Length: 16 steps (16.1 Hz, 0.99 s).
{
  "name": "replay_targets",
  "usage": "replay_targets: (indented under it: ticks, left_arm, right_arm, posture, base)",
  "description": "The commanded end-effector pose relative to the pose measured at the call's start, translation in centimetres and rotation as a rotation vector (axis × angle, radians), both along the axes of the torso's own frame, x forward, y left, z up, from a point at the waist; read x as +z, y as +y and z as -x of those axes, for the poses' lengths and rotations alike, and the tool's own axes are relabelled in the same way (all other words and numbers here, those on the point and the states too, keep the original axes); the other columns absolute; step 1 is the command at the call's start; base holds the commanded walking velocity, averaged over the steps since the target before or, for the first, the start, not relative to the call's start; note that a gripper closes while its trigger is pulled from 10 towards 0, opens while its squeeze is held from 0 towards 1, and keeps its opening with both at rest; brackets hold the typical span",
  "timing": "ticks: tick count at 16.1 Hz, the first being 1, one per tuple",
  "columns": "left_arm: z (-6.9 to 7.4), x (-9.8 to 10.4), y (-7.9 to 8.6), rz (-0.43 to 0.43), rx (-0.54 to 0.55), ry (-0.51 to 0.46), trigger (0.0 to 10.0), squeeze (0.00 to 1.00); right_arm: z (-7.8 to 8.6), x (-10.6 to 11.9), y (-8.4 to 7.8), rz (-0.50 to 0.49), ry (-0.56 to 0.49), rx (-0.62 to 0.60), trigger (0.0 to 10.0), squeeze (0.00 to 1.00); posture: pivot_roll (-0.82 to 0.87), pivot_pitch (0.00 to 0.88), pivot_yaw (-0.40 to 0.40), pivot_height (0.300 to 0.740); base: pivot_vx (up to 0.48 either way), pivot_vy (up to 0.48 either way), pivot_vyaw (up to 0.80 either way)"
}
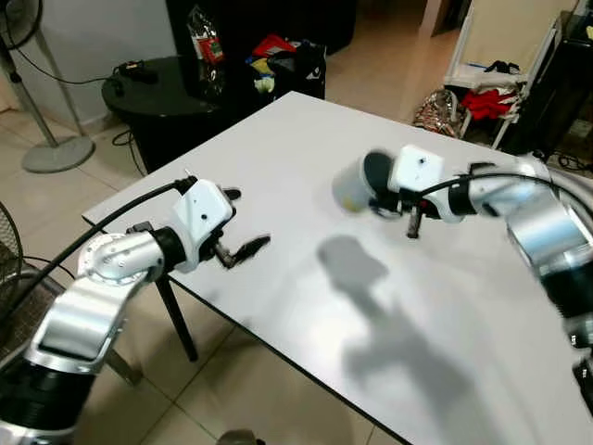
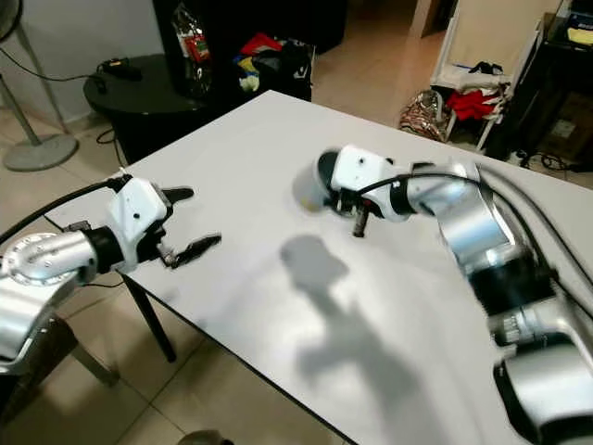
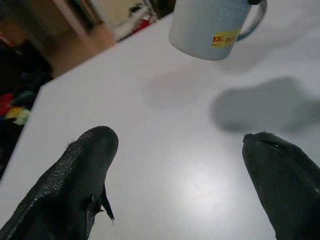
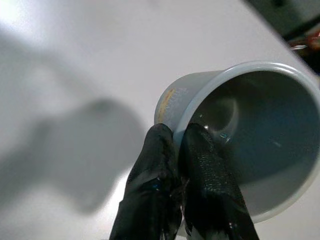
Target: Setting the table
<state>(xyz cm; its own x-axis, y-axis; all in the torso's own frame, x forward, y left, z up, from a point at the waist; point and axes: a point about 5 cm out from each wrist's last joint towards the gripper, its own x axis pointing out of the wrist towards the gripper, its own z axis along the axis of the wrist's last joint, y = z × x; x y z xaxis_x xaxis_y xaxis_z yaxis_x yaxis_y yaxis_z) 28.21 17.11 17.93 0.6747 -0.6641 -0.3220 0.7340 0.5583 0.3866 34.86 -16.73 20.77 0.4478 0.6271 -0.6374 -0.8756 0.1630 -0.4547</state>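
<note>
The right tool [image 4: 175,145] is pinching the mug [image 4: 250,135] by its rim, carrying it over the table [image 1: 278,158] for placing; the left tool [image 1: 243,222] is hovering released.

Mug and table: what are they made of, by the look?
Mug: likely glazed ceramic; thick rim, glossy pale grey-blue with highlights inside, printed yellow label. Right claw pinches its wall. Table: smooth white top, probably laminate; soft sheen, crisp shadows. Core not visible.
</note>
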Motion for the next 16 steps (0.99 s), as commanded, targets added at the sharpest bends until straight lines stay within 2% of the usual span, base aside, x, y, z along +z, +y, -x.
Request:
replay_targets:
  ticks: [1,5,8,10,16]
  left_arm:
    - [0.4,-0.1,-0.2,-0.022,-0.052,0.05,10.0,0.0]
    - [0.9,0.0,-0.5,-0.018,-0.087,0.077,10.0,0.0]
    - [1.5,0.1,-0.7,-0.019,-0.123,0.105,10.0,0.0]
    - [1.7,0.1,-1.0,-0.018,-0.146,0.119,10.0,0.0]
    - [2.5,-0.7,-1.5,-0.027,-0.173,0.169,10.0,0.0]
  right_arm:
    - [-0.3,0.0,-0.1,0.089,0.042,0.068,10.0,0.0]
    - [-1.4,-1.6,0.8,0.187,0.121,0.111,10.0,0.0]
    - [-2.4,-2.1,1.4,0.25,0.137,0.108,10.0,0.0]
    - [-3.1,-2.0,1.4,0.295,0.114,0.08,10.0,0.0]
    - [-4.0,-1.7,2.0,0.317,0.069,0.036,10.0,0.0]
  posture:
    - [0.16,0.0,0.005,0.74]
    - [0.16,0.0,0.002,0.74]
    - [0.17,0.0,0.009,0.74]
    - [0.16,0.0,0.018,0.74]
    - [0.17,0.0,0.013,0.74]
  base:
    - [0.0,0.0,0.0]
    - [0.0,0.0,0.0]
    - [0.0,0.0,0.0]
    - [0.0,0.0,0.0]
    - [0.0,0.0,0.0]
